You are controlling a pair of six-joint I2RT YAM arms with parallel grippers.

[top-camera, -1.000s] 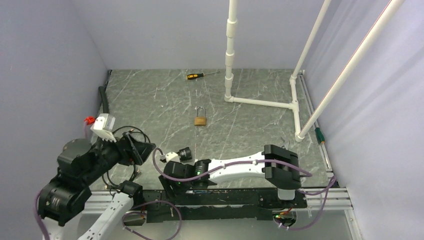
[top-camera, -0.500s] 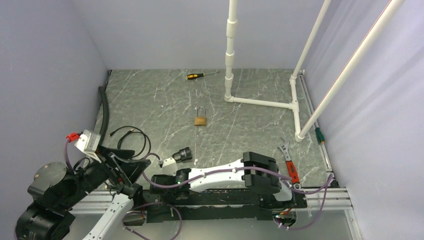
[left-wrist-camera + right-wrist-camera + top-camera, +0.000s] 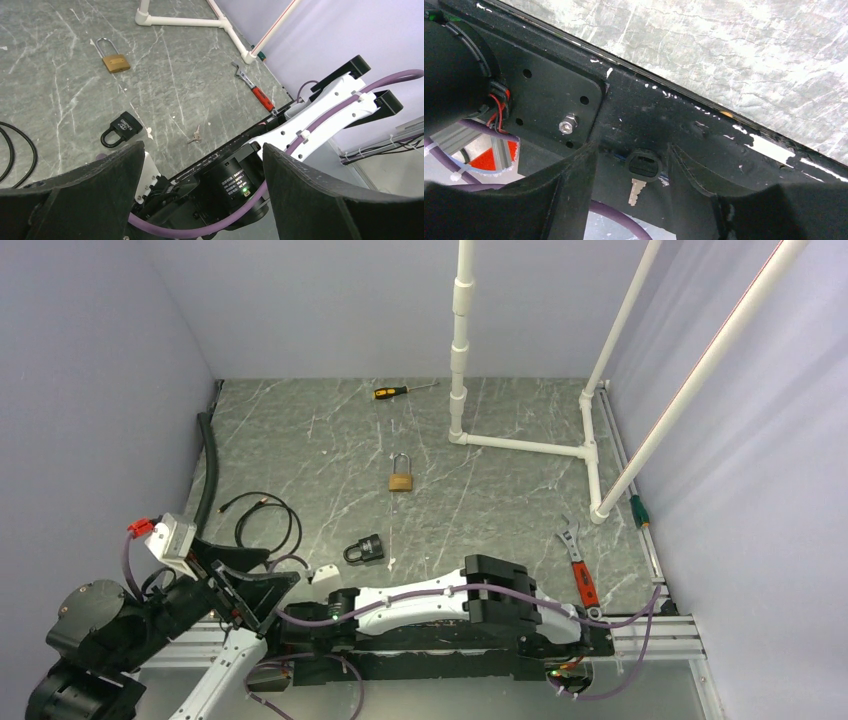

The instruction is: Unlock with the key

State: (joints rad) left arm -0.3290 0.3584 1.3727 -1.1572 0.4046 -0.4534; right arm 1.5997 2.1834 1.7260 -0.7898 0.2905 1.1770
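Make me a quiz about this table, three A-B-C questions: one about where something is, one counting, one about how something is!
1. Where is the screwdriver? A) the table's far end B) its near end C) in a gripper
2. How many padlocks are on it? A) one B) two C) four
3. The left gripper is: A) shut on a key B) open, empty C) shut on a cable
Answers: 1 A, it lies beyond the brass padlock; 2 B, one brass, one black padlock; 3 B, its fingers stand wide apart, nothing between.
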